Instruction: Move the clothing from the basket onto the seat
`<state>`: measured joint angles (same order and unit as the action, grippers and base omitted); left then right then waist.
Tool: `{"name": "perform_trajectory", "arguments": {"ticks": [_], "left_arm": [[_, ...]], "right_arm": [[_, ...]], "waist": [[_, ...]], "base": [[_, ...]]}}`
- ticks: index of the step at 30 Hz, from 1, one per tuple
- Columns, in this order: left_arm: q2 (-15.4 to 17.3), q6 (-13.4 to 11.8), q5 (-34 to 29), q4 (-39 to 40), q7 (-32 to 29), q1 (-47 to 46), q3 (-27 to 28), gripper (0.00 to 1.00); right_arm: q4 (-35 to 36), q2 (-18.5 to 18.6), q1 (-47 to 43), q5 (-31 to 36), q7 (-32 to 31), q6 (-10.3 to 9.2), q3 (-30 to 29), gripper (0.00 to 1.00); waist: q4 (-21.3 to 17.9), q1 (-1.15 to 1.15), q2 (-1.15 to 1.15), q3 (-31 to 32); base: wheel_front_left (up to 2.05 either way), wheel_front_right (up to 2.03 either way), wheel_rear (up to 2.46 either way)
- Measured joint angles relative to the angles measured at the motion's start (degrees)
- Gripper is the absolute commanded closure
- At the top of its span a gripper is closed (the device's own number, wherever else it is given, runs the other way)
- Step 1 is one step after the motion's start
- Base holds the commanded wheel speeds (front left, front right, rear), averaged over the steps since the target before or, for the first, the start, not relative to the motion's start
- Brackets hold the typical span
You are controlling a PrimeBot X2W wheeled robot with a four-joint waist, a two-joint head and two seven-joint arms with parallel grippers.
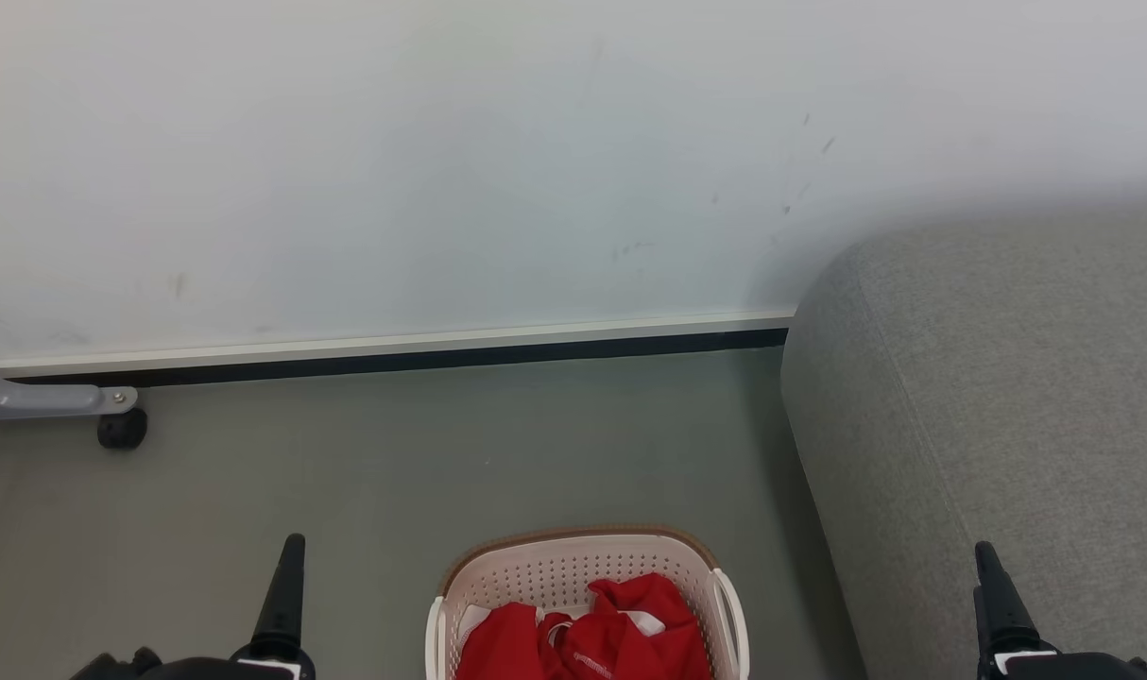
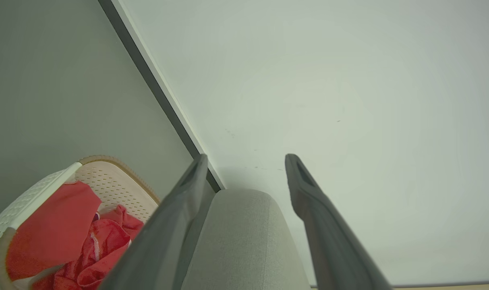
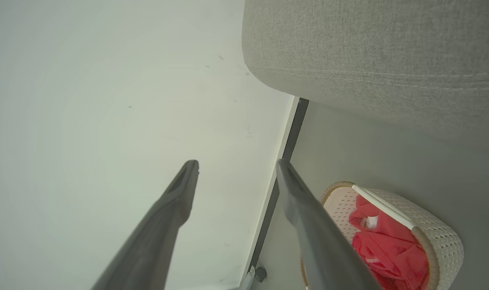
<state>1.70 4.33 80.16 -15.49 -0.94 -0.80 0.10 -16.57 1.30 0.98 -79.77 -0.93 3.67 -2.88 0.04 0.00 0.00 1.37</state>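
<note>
The basket sits on the grey floor, low in the head view and between the two arms. It is cream plastic full of small holes, with a brown rim and a handle on each side. The clothing is all inside it, a crumpled red heap with bits of white trim showing and a line of small white print. None of it hangs over the rim.

The seat is to the robot's right, a big grey sofa with a rounded end, pushed up against the white wall. Nothing red lies on the part I can see. A strip of bare floor separates the seat from the basket.

The left gripper is spread wide, with nothing between its dark fingers. It hangs in the air to the left of the basket, clear of it, pointing toward the wall. The right gripper is just as wide apart and just as empty. In the head view it is over the front of the seat, but I cannot tell whether it touches the fabric.

A dark skirting strip runs along the foot of the wall. At the far left is a grey metal leg with a black caster, well apart from the basket.
</note>
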Motion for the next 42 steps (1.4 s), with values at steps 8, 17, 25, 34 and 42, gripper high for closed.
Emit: {"name": "perform_trajectory", "arguments": {"ticks": [8,17,25,34,42], "left_arm": [[0.29,-1.41,-7.81,1.55,1.27,-0.01,-1.85,0.0],[1.81,-2.87,-17.75,2.8,3.12,-0.03,-4.32,0.0],[3.21,-3.91,-26.65,3.24,4.59,-0.03,-6.41,0.0],[3.89,-5.25,-34.81,3.85,6.19,0.26,-7.61,0.0],[4.36,-6.36,-41.39,4.61,7.69,1.31,-8.25,0.0]], "right_arm": [[1.81,0.58,-0.12,8.09,1.42,-0.76,2.7,0.0],[3.14,1.64,-0.13,15.84,3.1,-2.16,5.54,0.0],[3.45,2.54,-0.2,22.69,4.6,-3.08,8.49,0.0],[3.61,3.49,-0.39,29.72,6.22,-4.21,11.31,0.0],[4.33,4.39,-0.58,35.08,7.62,-5.02,13.16,0.0]], "waist": [[0.05,0.0,0.0,0.27],[0.08,0.0,0.0,0.54],[0.04,0.0,0.0,0.81],[-0.08,0.0,0.0,1.18],[-0.15,0.0,0.0,1.62]], "base": [[0.0,0.0,0.0],[0.0,0.0,0.0],[0.0,0.0,0.0],[0.0,0.0,0.0],[0.0,0.0,0.0]]}}
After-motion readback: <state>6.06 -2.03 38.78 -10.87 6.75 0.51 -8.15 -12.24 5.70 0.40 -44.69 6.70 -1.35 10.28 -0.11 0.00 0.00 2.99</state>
